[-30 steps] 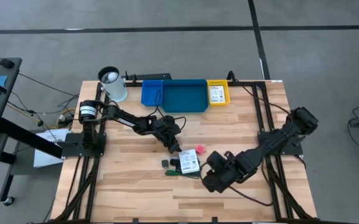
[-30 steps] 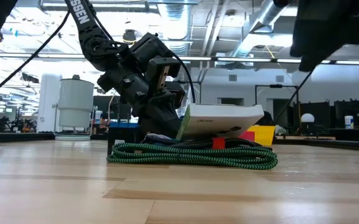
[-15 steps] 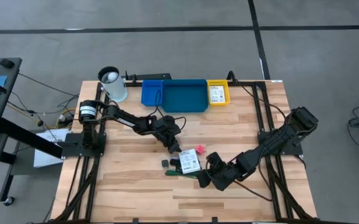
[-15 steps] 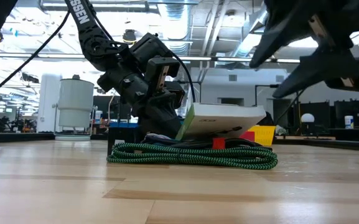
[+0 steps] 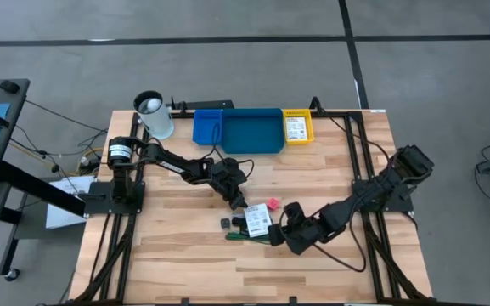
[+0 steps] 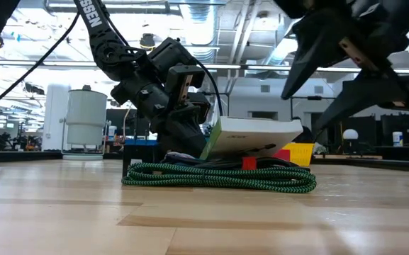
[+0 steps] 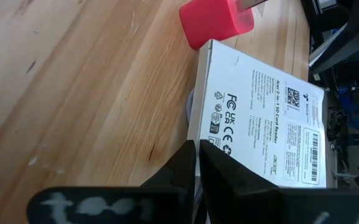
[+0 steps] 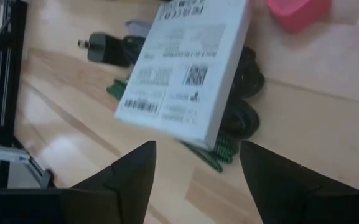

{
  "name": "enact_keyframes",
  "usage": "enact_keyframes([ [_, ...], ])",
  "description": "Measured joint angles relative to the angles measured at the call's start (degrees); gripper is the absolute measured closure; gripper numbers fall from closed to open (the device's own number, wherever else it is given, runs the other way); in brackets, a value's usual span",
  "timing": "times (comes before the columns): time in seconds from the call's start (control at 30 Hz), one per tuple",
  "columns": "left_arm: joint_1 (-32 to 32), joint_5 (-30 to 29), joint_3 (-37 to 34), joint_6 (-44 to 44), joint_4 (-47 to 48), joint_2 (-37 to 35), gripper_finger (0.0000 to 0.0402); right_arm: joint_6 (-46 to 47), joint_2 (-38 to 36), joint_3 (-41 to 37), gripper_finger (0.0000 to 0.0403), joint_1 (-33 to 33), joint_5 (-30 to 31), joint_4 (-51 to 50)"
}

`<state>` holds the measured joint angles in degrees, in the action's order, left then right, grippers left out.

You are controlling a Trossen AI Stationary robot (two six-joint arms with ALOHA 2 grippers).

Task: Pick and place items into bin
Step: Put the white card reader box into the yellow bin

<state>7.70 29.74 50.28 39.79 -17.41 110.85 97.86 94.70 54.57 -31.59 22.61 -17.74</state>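
Fingers partly open, my right gripper [image 5: 276,231] hovers at the lower middle of the overhead frame, just right of a small heap of loose items on the wooden table [image 5: 185,255]. Topmost in that heap is a white box [image 5: 258,221] with printed labels, propped at a tilt on a coiled green-and-black cable [image 6: 218,177]; a pink-red cube [image 5: 273,204] sits just beside the box's upper right corner, and a small black plug [image 5: 226,223] lies at the heap's left edge. My left gripper [image 5: 238,201], its fingers pressed together on nothing, points down at the upper left side of the box, with its fingertips at the box's edge in the wrist view. Along the top edge of the table stand a blue bin [image 5: 251,130], a smaller blue tray [image 5: 206,127] to its left and a yellow tray [image 5: 297,127] to its right; none of the heap's items is in them. A white cup [image 5: 154,116] stands at the table's upper left corner.
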Motion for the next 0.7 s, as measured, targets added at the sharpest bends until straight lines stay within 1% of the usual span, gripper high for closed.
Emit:
enact_keyframes([
  [0.17,0.0,-0.02,0.0,0.0,0.0,0.0,0.0392,-0.17,0.12,0.0,0.0172,1.56,-0.41,0.7],
  [0.37,0.01,-0.04,0.0,-0.02,-0.01,0.0,0.0392,-0.82,0.2,-0.16,0.0172,2.4,-2.98,1.23],
  [0.5,0.0,-0.04,0.0,-0.11,-0.01,0.0,0.0392,-0.5,0.22,-2.64,0.0172,2.49,-4.72,5.42],
  [0.7,0.0,-0.09,0.02,-0.17,-0.01,0.0,0.0392,-0.37,0.22,-5.32,0.0172,3.19,-4.76,10.62],
])
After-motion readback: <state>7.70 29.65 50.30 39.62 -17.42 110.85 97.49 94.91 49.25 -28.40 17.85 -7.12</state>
